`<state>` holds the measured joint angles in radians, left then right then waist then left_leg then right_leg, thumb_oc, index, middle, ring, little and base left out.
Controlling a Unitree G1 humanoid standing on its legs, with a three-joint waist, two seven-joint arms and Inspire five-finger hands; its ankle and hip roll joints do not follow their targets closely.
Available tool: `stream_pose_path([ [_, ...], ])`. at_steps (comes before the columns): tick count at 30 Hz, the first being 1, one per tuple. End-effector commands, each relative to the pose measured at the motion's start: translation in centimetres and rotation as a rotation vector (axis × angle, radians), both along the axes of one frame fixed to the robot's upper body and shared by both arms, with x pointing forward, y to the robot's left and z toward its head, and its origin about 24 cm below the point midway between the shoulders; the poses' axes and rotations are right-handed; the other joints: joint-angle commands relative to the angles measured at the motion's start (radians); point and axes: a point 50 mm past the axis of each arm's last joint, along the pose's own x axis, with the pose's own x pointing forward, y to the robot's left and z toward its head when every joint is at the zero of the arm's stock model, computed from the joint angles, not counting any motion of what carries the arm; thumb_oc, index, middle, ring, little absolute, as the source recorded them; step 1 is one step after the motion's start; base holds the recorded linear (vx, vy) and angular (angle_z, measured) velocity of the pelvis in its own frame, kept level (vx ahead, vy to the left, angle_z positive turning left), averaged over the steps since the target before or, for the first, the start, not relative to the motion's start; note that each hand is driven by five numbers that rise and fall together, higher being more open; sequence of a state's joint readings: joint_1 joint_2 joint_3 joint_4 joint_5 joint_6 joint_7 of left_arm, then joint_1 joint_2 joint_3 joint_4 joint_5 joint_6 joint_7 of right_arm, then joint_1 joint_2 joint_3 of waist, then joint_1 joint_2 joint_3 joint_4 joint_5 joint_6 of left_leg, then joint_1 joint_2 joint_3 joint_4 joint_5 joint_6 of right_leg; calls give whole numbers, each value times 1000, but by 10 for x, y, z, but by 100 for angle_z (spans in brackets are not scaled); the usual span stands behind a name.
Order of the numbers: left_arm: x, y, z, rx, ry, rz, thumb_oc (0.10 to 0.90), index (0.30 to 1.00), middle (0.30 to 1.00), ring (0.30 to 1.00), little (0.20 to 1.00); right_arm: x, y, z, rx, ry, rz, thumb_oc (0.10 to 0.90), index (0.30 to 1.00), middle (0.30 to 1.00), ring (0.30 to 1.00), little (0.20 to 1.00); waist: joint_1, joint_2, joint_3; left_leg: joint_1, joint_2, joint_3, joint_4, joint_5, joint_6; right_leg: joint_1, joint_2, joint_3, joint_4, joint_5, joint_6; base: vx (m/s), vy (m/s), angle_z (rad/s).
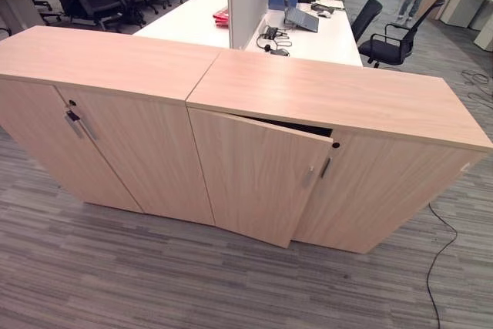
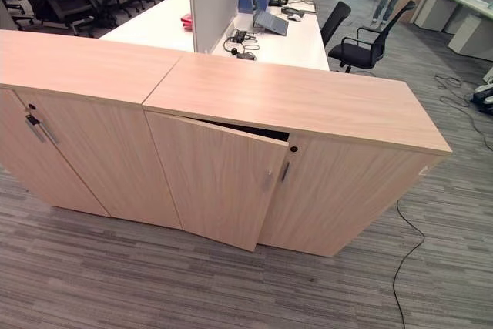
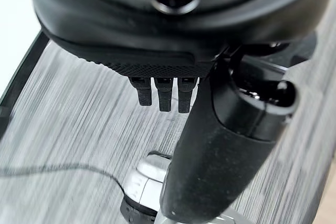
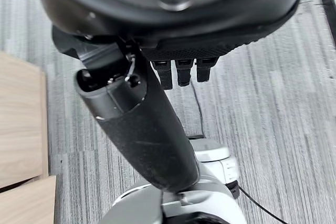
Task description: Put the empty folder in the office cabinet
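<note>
A low wooden office cabinet (image 1: 339,105) stood on grey striped carpet (image 1: 115,267), its left door (image 1: 258,179) hanging ajar and tilted, the right door (image 1: 385,190) shut. A matching cabinet (image 1: 100,67) adjoined it on the left, with white desks (image 1: 323,40) and black chairs (image 1: 389,36) beyond. The left hand (image 3: 173,66) and right hand (image 4: 173,45) hung over the carpet, fingers straight and holding nothing. The folder's whereabouts could not be told.

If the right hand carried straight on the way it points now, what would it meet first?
Probably the grey carpet floor: the right hand hangs pointing downward, nothing held, with the cabinet off to one side. Depth is unclear.
</note>
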<state>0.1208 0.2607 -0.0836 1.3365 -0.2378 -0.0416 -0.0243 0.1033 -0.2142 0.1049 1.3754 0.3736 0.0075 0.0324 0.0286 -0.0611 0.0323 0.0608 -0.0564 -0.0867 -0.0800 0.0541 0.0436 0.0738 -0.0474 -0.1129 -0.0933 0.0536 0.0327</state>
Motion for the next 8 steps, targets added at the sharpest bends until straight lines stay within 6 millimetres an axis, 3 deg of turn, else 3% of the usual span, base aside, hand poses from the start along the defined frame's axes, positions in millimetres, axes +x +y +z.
stream_pose_path([
  [1,34,-3,2,20,-85,-61,800,900,900,900,900,21,-13,4,-43,-46,19,800,900,900,900,900,-13,16,-13,-11,0,0,-7,-78,-38,37,39,-9,6,-81,43,29,38,-16],
  [2,44,-4,3,24,-112,-92,800,900,900,900,900,21,-12,4,-44,-46,23,800,900,900,900,900,-17,16,-18,-7,-1,3,-7,-82,-37,38,38,-6,6,-81,44,58,89,-25],
  [3,73,-10,8,26,-202,-167,800,900,900,900,900,22,-10,3,-47,-37,53,800,900,900,900,900,-27,17,-23,1,-1,8,-7,-89,-35,40,35,2,6,-78,47,52,87,-25],
  [5,90,-15,12,29,-252,-208,800,900,900,900,900,25,-9,3,-54,-37,72,800,900,900,900,900,-34,19,-30,6,0,16,-7,-96,-33,40,34,12,6,-75,49,47,71,-16],
  [8,94,-19,11,27,-254,-244,800,900,900,900,900,29,-9,4,-62,-45,86,800,900,900,900,900,-38,21,-33,13,0,22,-7,-102,-31,41,34,20,6,-74,51,24,36,-13],
])
